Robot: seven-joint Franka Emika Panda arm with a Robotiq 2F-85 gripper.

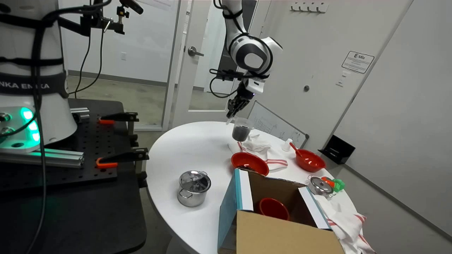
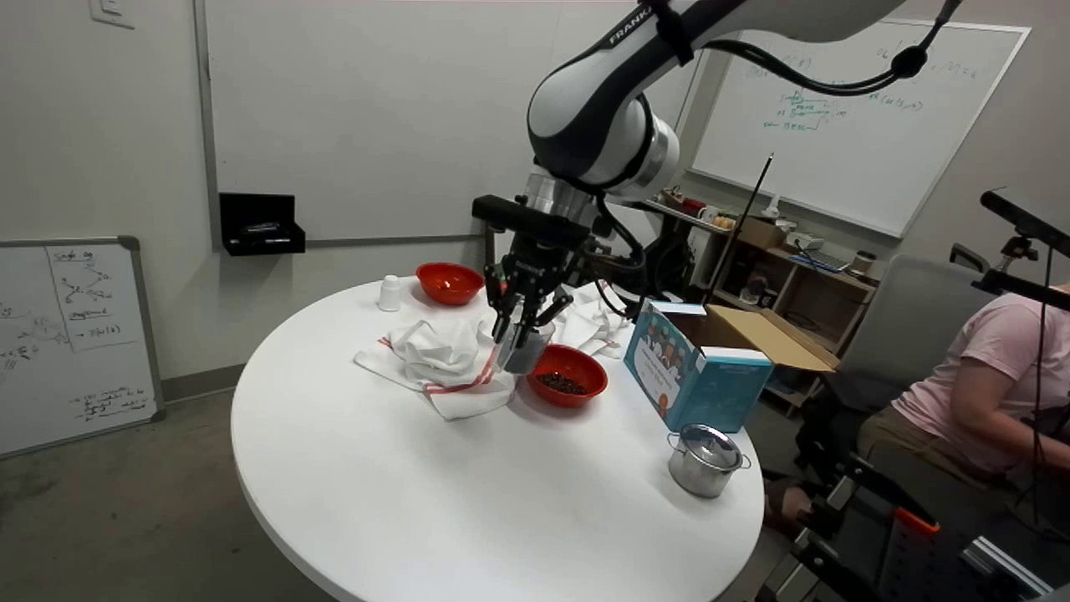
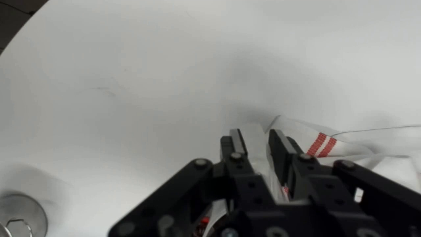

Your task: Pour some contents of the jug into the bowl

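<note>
Silver pot (image 2: 700, 471), open box (image 2: 717, 397), perhaps a shaker (image 2: 389, 295)

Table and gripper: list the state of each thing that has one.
Jug: held, dark contents inside
Gripper: shut on the jug
Jug-side red bowl: dark pieces inside
White bottle: upright
Bottle-side red bowl: red utensil inside
Box: open, red vessel inside
Near pot: lid on
Far pot: seemingly lidded
Towels: crumpled

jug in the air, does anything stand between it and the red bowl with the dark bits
Nothing visible does: in both exterior views the jug hangs in the air near that bowl. The rumpled towel lies lower, on the table beside the bowl.
</note>
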